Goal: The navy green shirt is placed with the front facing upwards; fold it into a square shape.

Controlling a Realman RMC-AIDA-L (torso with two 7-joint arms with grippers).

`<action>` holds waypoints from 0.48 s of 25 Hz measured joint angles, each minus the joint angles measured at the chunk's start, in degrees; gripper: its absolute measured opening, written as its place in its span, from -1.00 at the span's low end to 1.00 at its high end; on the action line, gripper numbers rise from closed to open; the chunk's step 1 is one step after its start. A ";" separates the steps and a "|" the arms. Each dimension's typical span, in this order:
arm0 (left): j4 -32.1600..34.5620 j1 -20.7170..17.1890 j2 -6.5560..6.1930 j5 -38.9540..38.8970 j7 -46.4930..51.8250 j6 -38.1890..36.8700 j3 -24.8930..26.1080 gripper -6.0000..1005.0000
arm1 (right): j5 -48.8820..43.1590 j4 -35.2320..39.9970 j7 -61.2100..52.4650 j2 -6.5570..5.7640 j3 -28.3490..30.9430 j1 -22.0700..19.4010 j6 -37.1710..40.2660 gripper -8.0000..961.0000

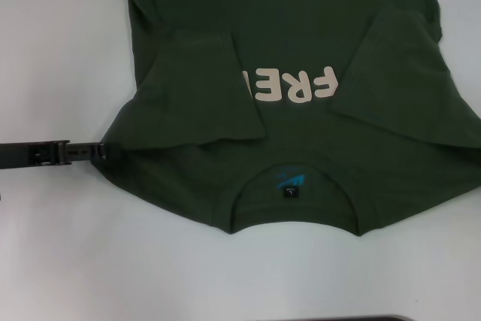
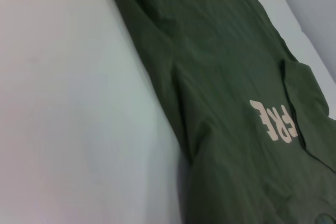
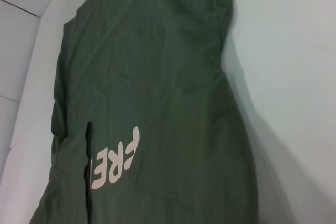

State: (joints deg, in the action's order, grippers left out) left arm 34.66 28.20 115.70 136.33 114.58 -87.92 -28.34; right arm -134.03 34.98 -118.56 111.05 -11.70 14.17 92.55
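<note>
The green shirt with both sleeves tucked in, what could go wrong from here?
1. The left gripper sits at the navy green shirt's shoulder edge; a shallow grip could slip off when it lifts.
2. The folded-in left sleeve lies loose over the lettering, so dragging may flip it open.
3. The right gripper is out of sight in the head view, so one-sided pulling might skew the fold.

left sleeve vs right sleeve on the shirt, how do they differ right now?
Both sleeves of the navy green shirt are folded inward onto the chest. The left sleeve covers the end of the cream lettering; the right sleeve stops beside it. The left sleeve lies squarer, the right one slants. The left gripper sits at the left shoulder edge; the right gripper is closed on the right one.
</note>
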 joint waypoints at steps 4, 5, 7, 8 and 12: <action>-0.55 0.48 -0.02 0.04 0.00 0.09 -0.32 0.64 | 0.00 0.00 0.24 0.04 0.02 0.02 0.00 -0.89; -0.66 0.54 -0.04 0.05 0.00 0.11 -0.32 0.64 | 0.00 0.00 0.27 0.04 0.02 0.01 0.00 -0.89; -0.83 0.65 -0.08 0.09 0.02 0.17 -0.32 0.63 | 0.00 0.00 0.32 0.04 0.02 -0.02 0.00 -0.89; -0.85 0.66 -0.09 0.11 0.06 0.22 -0.32 0.63 | 0.00 0.00 0.34 0.04 0.02 -0.02 0.00 -0.89; -0.92 0.77 -0.06 0.24 0.48 0.62 -0.83 0.63 | 0.00 0.00 0.35 0.04 0.02 -0.02 0.00 -0.89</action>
State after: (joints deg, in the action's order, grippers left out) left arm 33.74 28.97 115.63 136.56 115.06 -87.29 -29.16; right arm -134.03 34.98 -118.21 111.10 -11.69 14.15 92.55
